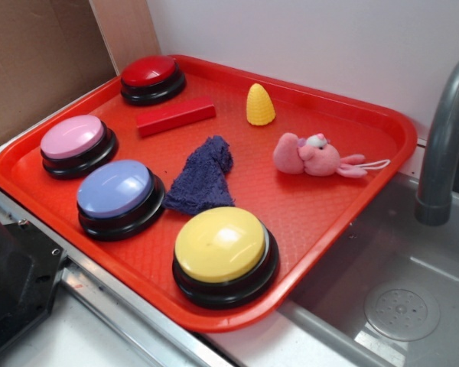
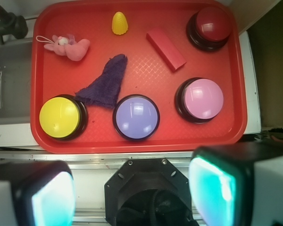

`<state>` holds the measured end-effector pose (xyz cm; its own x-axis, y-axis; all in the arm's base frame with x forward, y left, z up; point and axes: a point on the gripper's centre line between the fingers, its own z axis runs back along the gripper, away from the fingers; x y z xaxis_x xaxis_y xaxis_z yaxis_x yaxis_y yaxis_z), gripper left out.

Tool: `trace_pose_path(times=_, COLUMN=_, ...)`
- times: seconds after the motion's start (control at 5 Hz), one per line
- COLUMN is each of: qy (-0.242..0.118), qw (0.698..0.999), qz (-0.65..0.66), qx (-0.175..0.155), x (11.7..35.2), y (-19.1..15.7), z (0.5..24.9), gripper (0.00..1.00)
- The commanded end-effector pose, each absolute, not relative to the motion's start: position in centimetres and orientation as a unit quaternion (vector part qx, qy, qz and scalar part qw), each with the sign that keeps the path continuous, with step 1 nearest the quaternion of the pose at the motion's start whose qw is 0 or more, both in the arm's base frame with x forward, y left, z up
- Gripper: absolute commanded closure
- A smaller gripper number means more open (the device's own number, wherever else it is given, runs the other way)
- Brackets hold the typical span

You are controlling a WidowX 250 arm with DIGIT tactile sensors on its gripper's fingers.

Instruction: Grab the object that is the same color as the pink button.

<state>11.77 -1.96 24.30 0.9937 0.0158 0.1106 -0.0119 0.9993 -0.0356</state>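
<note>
Here, fuzzy pink plush bunny point(image 1: 315, 156) on pebbled red tray point(image 1: 321, 222).

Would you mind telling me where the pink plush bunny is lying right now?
In the exterior view the pink plush bunny lies on the red tray near its right rim, just right of the yellow cone toy and the purple cloth.
</note>
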Motion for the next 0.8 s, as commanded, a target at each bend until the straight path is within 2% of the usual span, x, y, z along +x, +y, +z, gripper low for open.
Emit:
trace_pose_path(times=0.0, qy=-0.056, qw=0.998, qz=0.007, qx=-0.017, x=11.8, y=-2.0, z=24.3, gripper=0.00)
trace_pose_path(times=0.2, qy=-0.100, qw=0.988, qz=-0.119, qx=0.014, x=16.8, y=-3.8, z=23.0, gripper=0.00)
trace_pose_path(times=0.4, qy=-0.120, qw=0.966, qz=-0.230, qx=-0.005, x=20.8, y=-6.6, z=22.0, gripper=0.00)
trace_pose_path(times=0.6, qy=-0.111, qw=0.933, qz=-0.342, qx=0.001, x=23.4, y=-10.2, z=17.7, gripper=0.00)
